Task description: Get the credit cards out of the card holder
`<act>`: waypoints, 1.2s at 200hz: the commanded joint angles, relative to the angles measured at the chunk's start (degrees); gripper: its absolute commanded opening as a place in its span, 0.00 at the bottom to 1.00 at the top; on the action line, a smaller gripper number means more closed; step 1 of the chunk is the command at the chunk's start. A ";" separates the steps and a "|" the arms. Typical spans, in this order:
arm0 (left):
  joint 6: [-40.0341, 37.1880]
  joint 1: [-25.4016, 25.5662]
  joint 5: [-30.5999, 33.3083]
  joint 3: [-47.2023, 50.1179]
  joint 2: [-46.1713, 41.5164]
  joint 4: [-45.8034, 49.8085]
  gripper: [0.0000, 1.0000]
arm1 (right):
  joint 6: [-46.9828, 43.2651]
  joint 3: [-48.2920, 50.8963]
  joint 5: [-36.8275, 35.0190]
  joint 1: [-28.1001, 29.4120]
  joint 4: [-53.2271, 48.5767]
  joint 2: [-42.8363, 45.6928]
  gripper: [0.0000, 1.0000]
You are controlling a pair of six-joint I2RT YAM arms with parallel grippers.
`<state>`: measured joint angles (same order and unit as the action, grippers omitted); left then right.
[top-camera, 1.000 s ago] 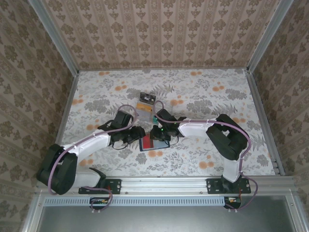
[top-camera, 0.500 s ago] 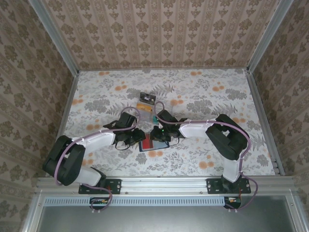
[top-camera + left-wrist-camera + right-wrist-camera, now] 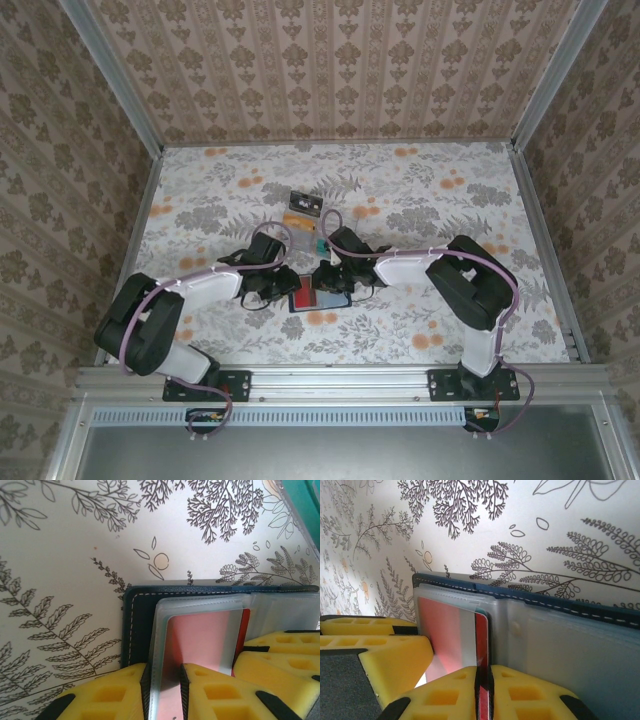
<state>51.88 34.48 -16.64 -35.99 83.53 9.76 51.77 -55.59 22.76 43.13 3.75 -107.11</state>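
The navy card holder (image 3: 300,304) lies open on the floral table, between both grippers. In the left wrist view its stitched navy cover (image 3: 137,622) frames a clear plastic sleeve (image 3: 159,630) with a red credit card (image 3: 210,635) inside. My left gripper (image 3: 164,672) (image 3: 281,285) is part open around that sleeve's edge. My right gripper (image 3: 484,674) (image 3: 325,279) is shut on the red card (image 3: 481,640), which sticks partly out of the sleeve beside the holder's navy rim (image 3: 545,601). Three loose cards lie behind: black (image 3: 303,203), orange-and-white striped (image 3: 297,228) and teal (image 3: 318,244).
The right gripper's yellow fingers (image 3: 280,652) sit close on the right in the left wrist view, and the left gripper's fingers (image 3: 375,655) crowd the left of the right wrist view. Patterned walls and metal rails (image 3: 330,378) enclose the table.
The left arm's elbow and shoulder have swung rightward and its gripper has edged a little closer to the card holder. The right arm and the holder have barely moved.
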 commanded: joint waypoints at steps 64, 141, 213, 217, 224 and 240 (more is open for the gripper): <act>1.05 0.33 -0.37 1.10 0.73 -0.15 0.24 | -1.67 2.60 3.17 -0.82 4.66 1.65 0.08; 0.17 -0.60 0.65 1.15 -1.72 2.36 0.25 | -2.81 5.20 0.21 -2.07 3.23 5.47 0.00; -2.44 -1.26 0.98 -0.91 -4.12 5.31 0.25 | -3.03 6.15 -0.44 -2.79 1.79 5.49 0.00; -2.56 -1.26 0.99 -0.98 -4.53 5.35 0.25 | -3.00 6.14 -0.44 -2.79 1.79 5.42 0.00; -2.69 -1.26 1.00 -1.01 -5.24 5.35 0.25 | -2.99 6.11 -0.40 -2.79 1.79 5.42 0.00; -2.83 -1.26 -0.07 -1.17 -6.08 4.76 0.24 | -3.14 6.04 -0.65 -2.89 1.47 5.42 0.00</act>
<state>50.94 33.61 -16.47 -35.70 79.75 13.17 49.43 -50.13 23.11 40.64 7.05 -102.87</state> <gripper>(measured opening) 0.246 0.067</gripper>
